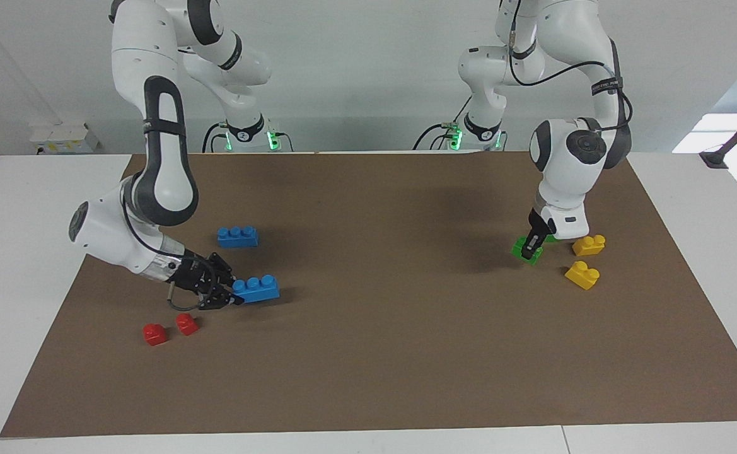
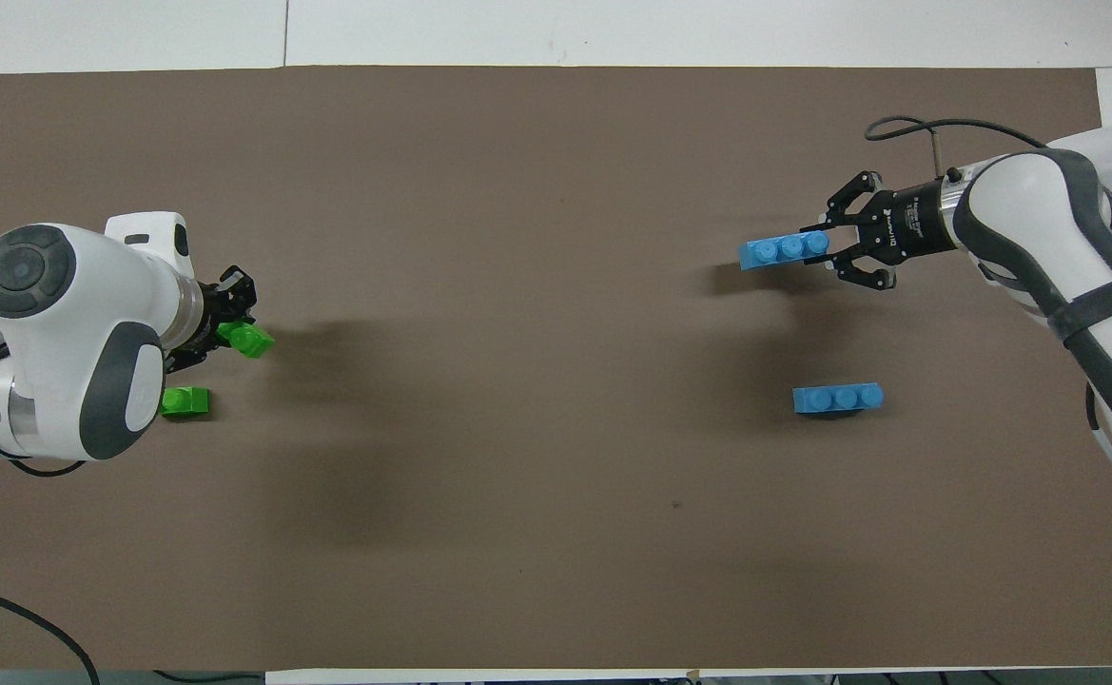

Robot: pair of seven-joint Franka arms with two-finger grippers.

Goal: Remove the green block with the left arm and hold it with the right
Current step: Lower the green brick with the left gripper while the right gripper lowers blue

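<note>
My left gripper (image 1: 533, 246) (image 2: 230, 329) is shut on the green block (image 1: 521, 250) (image 2: 255, 342), a small two-stud brick held tilted, low over the mat at the left arm's end of the table. A second green brick (image 1: 552, 238) (image 2: 185, 401) lies on the mat just beside it, nearer to the robots and mostly hidden by the gripper in the facing view. My right gripper (image 1: 232, 295) (image 2: 822, 249) is shut on one end of a blue three-stud brick (image 1: 256, 289) (image 2: 782, 251), low over the mat at the right arm's end.
Two yellow bricks (image 1: 589, 244) (image 1: 582, 275) lie beside the green ones. Another blue three-stud brick (image 1: 237, 236) (image 2: 838, 398) rests nearer to the robots than the held one. Two red blocks (image 1: 154, 333) (image 1: 186, 323) sit close under the right gripper. A brown mat (image 1: 406, 353) covers the table.
</note>
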